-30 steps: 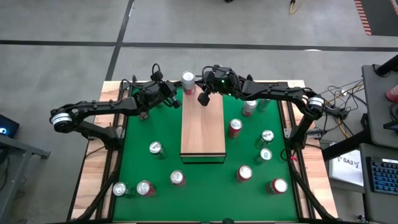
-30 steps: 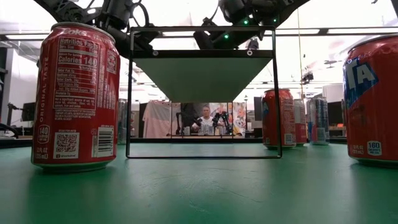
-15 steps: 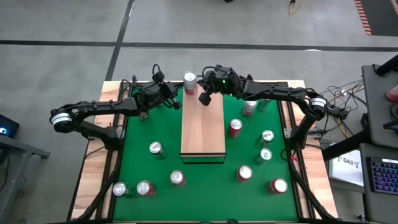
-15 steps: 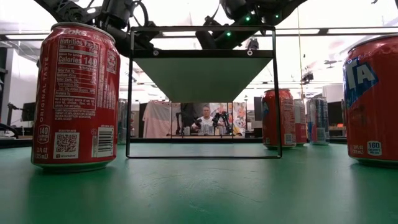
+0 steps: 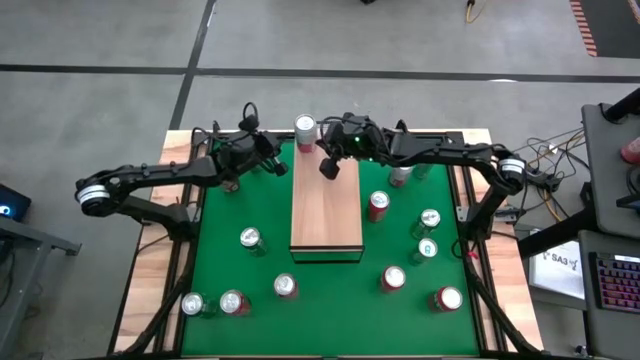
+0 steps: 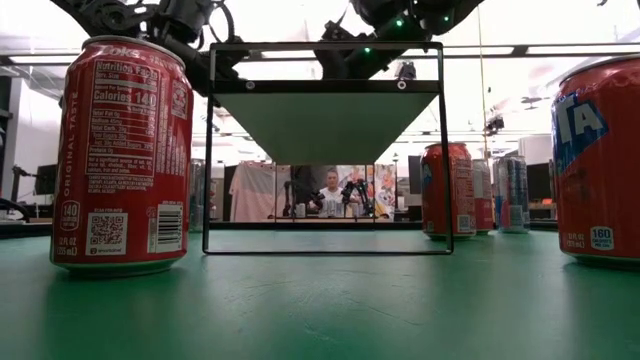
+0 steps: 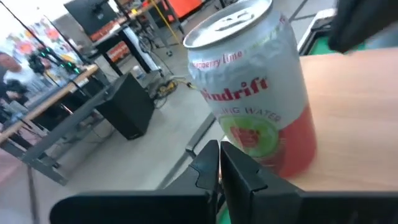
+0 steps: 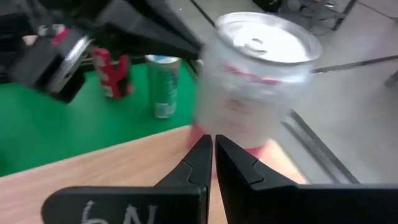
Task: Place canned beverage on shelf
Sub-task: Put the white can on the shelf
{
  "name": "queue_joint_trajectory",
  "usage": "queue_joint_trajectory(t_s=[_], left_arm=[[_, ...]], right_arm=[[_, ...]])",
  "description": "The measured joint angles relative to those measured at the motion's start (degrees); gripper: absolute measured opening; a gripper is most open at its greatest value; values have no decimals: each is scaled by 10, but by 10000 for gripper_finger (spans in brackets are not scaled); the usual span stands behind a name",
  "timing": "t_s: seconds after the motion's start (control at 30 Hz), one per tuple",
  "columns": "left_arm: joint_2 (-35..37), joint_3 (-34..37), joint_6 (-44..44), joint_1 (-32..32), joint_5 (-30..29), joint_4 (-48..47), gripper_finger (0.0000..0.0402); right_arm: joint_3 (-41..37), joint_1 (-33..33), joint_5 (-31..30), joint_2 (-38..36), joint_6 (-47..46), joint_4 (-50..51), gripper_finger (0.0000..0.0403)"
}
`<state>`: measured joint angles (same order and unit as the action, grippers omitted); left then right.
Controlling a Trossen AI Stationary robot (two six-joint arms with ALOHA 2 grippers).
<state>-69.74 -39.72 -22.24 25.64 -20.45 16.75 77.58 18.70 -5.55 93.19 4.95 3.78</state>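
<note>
both end effectors, left (image 5: 283, 163) and right (image 5: 328, 166), are closed, empty, flanking can (image 5: 304, 130) on shelf (image 5: 326, 215).

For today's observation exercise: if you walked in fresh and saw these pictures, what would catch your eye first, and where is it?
A lone silver-and-red sparkling water can stands at the far end of the wooden shelf, which runs down the middle of the green table. The left gripper and right gripper, both shut, flank it without holding it. Other cans, like a red cola can, stand scattered around the shelf.
</note>
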Motion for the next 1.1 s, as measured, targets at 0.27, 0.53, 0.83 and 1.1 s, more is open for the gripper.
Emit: queue_joint_trajectory(t_s=[0.27, 0.53, 0.83, 1.1], left_arm=[[121, 0, 35, -33, 91, -50, 0], [223, 0, 50, -50, 124, -104, 0], [250, 0, 54, -50, 136, -122, 0], [226, 1, 53, -50, 136, -122, 0]], right_arm=[[0, -24, 1, 31, 2, -57, 13], [0, -3, 0, 57, 5, -91, 13], [0, 12, 0, 62, 2, -99, 13], [0, 12, -2, 72, 2, -138, 13]])
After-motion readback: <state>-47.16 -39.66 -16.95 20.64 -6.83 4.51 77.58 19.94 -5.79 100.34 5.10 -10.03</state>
